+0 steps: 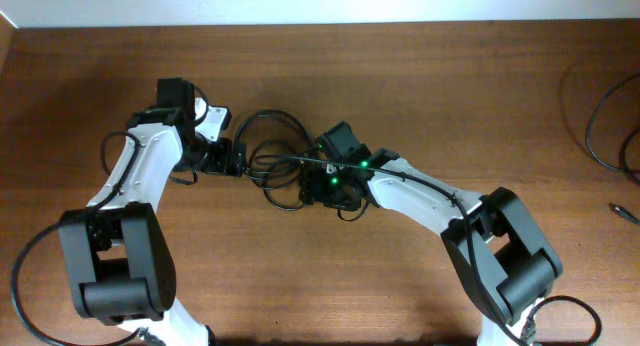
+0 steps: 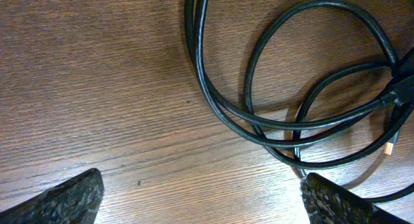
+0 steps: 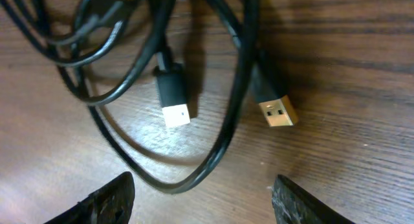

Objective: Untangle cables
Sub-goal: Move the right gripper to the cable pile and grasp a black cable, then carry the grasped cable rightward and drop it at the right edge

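The cables (image 1: 275, 156) are thin black cords lying in tangled loops on the wooden table between my two grippers. In the left wrist view the loops (image 2: 278, 114) overlap ahead and to the right of the fingers. In the right wrist view a black plug with a white tip (image 3: 172, 98) and a gold USB plug (image 3: 277, 111) lie among the loops. My left gripper (image 2: 200, 201) is open and empty, left of the tangle. My right gripper (image 3: 204, 201) is open and empty just above the table, with one cable loop (image 3: 213, 153) between its fingers.
More thin black cable (image 1: 605, 116) lies in loops at the table's right edge, with a small plug end (image 1: 625, 213) near it. The table's far edge (image 1: 320, 24) meets a white wall.
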